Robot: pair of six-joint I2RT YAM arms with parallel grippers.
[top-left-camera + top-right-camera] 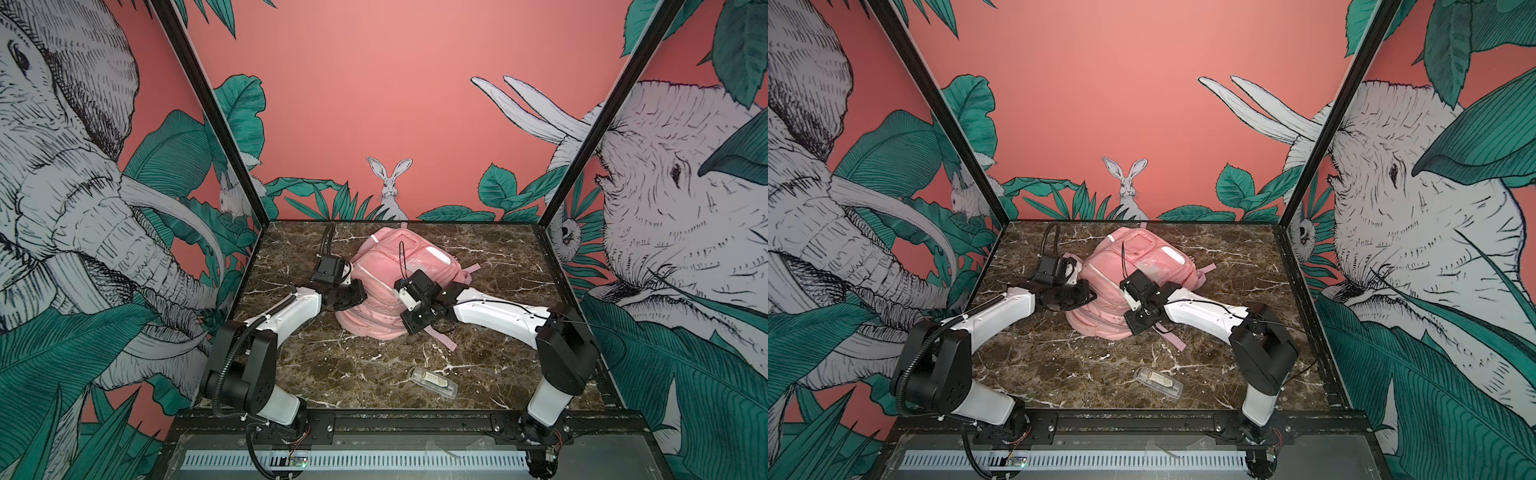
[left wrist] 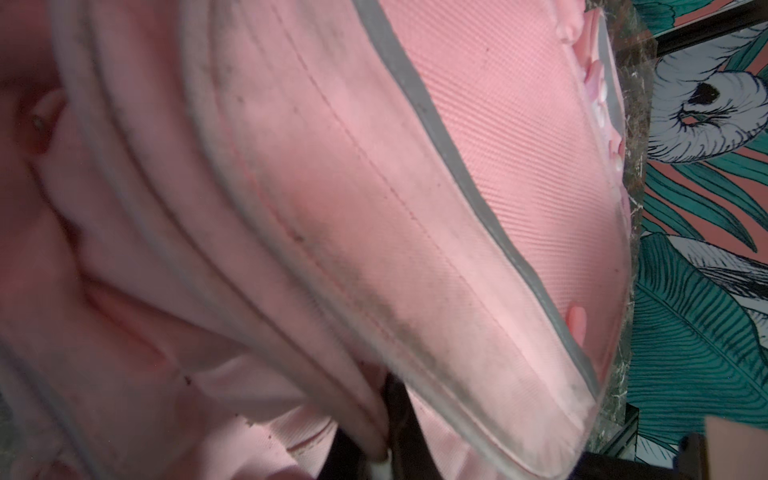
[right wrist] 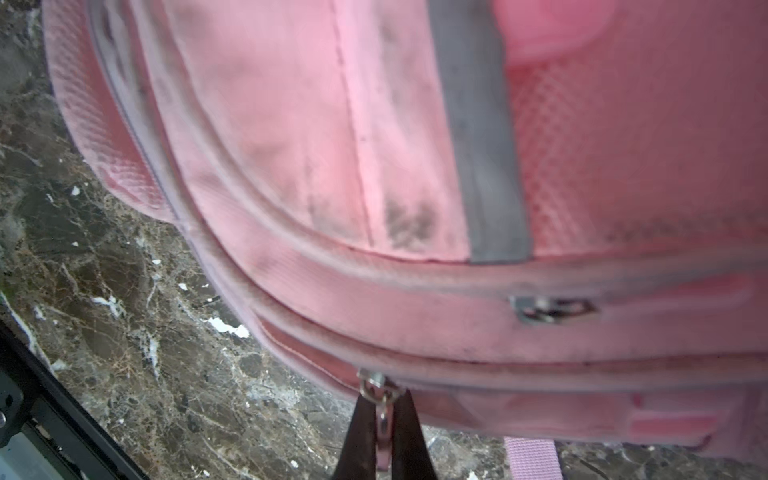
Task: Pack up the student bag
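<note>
We see the student bag [image 1: 384, 266] lying on the marble table [image 1: 316, 374], toward 12 o'clock from the table's centre. At the bag's 8 o'clock edge, the left gripper [image 2: 372, 440] is closed, pinching a piped fold of the pink fabric. At the bag's 5 o'clock edge, the right gripper [image 3: 384, 432] is clamped on a metal zipper pull [image 3: 381, 405]. A clear case [image 1: 432, 381] lies at 6 o'clock, well apart from the bag.

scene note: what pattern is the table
The table is dark brown marble with pale veins; best in right wrist view.
</note>
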